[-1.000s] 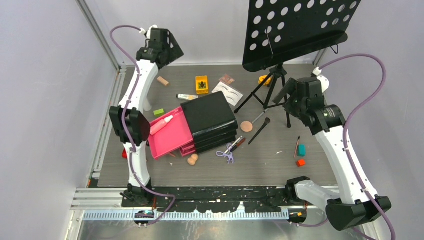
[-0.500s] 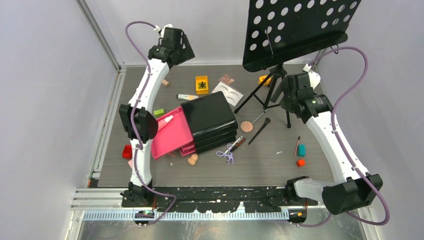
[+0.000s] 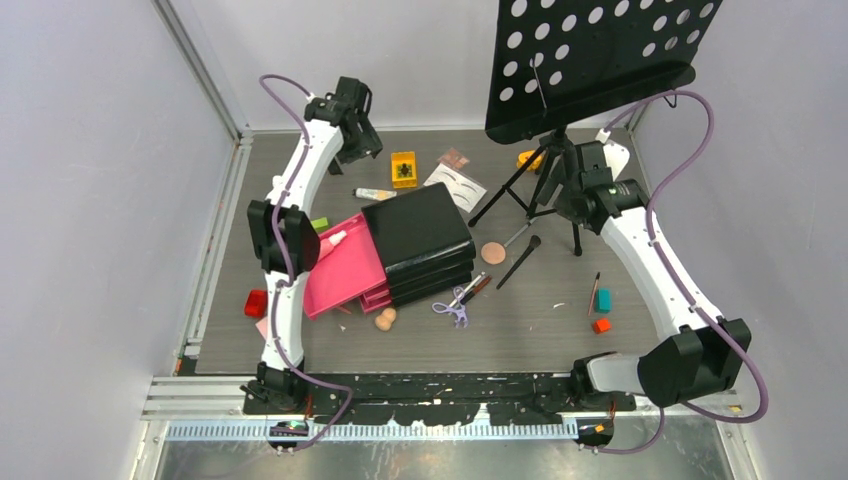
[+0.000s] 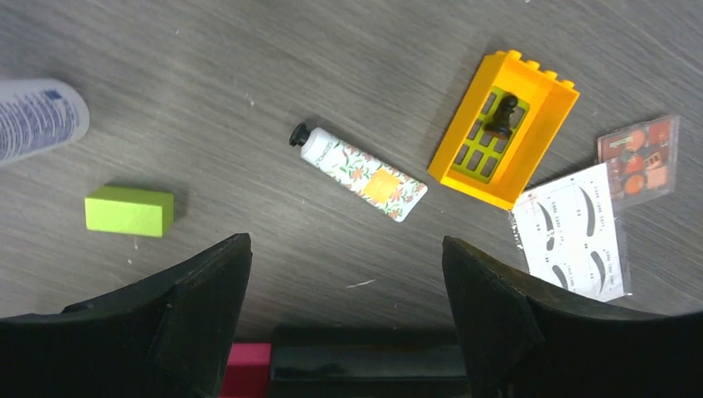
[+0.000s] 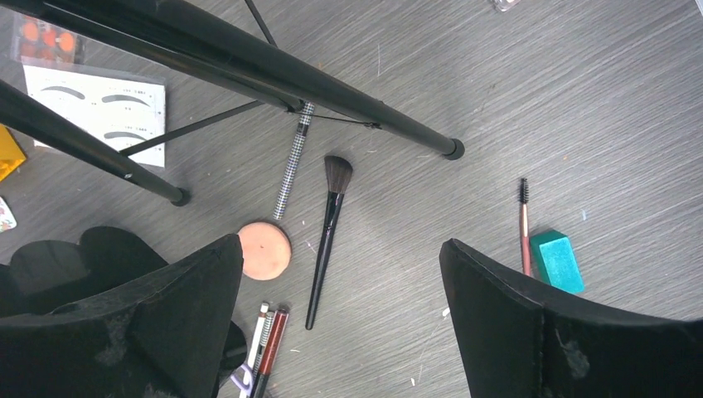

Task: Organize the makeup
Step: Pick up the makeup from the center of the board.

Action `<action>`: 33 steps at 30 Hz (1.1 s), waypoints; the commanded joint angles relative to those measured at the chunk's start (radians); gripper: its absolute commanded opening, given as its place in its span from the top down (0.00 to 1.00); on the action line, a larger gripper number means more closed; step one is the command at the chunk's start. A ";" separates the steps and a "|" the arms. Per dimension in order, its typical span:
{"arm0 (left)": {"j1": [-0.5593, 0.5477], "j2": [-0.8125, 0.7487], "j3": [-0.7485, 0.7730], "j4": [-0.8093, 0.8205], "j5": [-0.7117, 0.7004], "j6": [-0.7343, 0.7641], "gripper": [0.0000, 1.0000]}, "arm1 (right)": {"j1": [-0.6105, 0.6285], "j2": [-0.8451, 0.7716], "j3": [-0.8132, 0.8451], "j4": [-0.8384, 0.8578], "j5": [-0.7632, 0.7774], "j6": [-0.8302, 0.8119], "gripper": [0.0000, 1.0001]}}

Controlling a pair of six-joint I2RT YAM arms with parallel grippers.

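The makeup lies scattered around the black chest (image 3: 420, 235). My left gripper (image 3: 362, 140) (image 4: 344, 249) hangs open and empty above a floral tube (image 4: 362, 172) (image 3: 375, 194), with a yellow block (image 4: 503, 128), a white eyebrow card (image 4: 572, 232), a brown palette (image 4: 640, 157), a green block (image 4: 129, 211) and a white bottle (image 4: 37, 116) around it. My right gripper (image 3: 577, 185) (image 5: 340, 245) is open and empty over a black brush (image 5: 326, 236), a round peach sponge (image 5: 264, 249), a teal block (image 5: 557, 259) and a spoolie (image 5: 524, 224). Lilac scissors (image 3: 455, 305) lie in front of the chest.
The chest's top pink drawer (image 3: 345, 270) stands pulled out with a pink-white tube (image 3: 325, 242) in it. The black music stand (image 3: 600, 55) and its tripod legs (image 5: 249, 58) rise right beside my right gripper. Red (image 3: 256, 302) and orange (image 3: 601, 325) blocks lie near the front.
My left arm swung right and lowered toward the floral tube and yellow block. My right arm lowered a little beside the tripod. Both grippers stayed open.
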 commanded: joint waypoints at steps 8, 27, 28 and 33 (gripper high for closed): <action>-0.005 0.073 -0.047 -0.060 0.017 -0.220 0.14 | -0.005 0.011 0.054 0.011 0.023 -0.015 0.07; -0.008 0.124 -0.194 0.157 -0.012 -0.375 0.11 | -0.013 -0.005 0.039 0.001 0.000 -0.042 0.08; -0.008 0.131 -0.187 0.159 -0.014 -0.386 0.11 | -0.013 -0.005 0.039 0.000 -0.002 -0.045 0.08; -0.008 0.182 -0.113 0.122 -0.039 -0.422 0.12 | -0.019 -0.007 0.038 0.001 -0.011 -0.060 0.08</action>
